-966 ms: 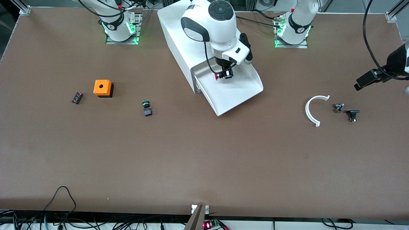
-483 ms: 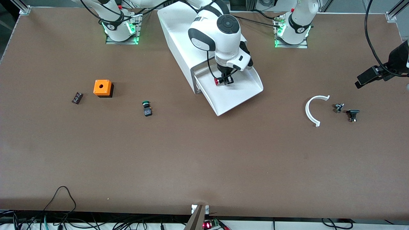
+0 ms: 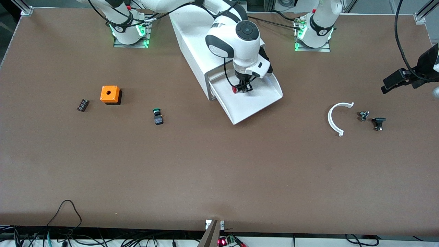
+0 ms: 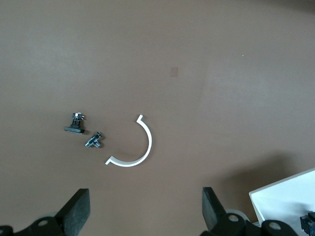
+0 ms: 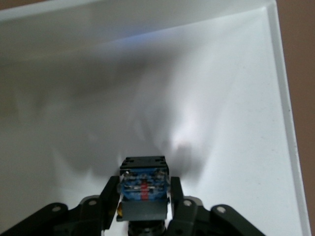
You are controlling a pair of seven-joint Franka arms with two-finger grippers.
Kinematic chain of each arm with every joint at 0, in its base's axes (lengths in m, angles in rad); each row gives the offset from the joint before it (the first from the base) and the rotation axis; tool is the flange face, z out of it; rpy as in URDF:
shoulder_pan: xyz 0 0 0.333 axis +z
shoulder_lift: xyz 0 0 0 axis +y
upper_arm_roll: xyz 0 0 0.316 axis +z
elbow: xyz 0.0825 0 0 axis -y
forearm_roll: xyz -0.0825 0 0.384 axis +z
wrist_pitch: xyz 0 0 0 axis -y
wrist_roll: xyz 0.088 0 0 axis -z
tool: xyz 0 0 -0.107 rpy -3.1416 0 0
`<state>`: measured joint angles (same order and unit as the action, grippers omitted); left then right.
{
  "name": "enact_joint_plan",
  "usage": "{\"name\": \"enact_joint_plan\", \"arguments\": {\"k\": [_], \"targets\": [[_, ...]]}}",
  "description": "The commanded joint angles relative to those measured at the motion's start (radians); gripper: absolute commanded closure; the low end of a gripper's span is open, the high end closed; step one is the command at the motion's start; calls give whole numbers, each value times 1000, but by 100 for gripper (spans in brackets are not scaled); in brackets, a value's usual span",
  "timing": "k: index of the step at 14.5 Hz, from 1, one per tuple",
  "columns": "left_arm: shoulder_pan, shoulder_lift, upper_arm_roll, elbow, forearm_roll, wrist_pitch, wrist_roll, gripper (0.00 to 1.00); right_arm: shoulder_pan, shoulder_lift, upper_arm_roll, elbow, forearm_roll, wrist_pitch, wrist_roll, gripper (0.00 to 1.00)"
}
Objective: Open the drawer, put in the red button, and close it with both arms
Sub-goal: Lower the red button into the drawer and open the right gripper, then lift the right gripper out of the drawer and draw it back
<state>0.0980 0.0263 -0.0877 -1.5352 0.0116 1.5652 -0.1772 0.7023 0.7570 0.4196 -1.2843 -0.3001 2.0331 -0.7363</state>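
White drawer (image 3: pixel 255 103) pulled out: spread right gripper (image 3: pixel 242 88), seemingly pinching red button (image 3: pixel 235 90), fully before lifting; left gripper (image 4: pixel 142 211) waiting spread.

My right gripper (image 3: pixel 244 87) fills the drawer (image 3: pixel 253 103) near the cabinet (image 3: pixel 192 51); the tray's front half is free. Bare worktop (image 3: pixel 219 171) toward the camera. White arc (image 3: pixel 335 118) lies under my left gripper (image 3: pixel 394 84).

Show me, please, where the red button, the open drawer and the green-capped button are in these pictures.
red button (image 3: pixel 234 89), front view, on its red cap.
drawer (image 3: pixel 255 103), front view, on its bare white floor.
green-capped button (image 3: pixel 157 111), front view, on its green cap.
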Motion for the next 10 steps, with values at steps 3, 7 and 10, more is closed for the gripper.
{"name": "enact_joint_plan", "arguments": {"k": [3, 7, 10], "targets": [[-4, 17, 6, 29, 7, -22, 24, 0, 6, -21, -4, 83, -16, -54, 55, 0], [-6, 17, 5, 29, 10, -22, 24, 0, -45, -122, 1, 189, -4, -295, 92, 0], [-6, 17, 3, 29, 10, -22, 22, 0, -121, -223, -8, 188, 6, -330, 239, 0]]}}
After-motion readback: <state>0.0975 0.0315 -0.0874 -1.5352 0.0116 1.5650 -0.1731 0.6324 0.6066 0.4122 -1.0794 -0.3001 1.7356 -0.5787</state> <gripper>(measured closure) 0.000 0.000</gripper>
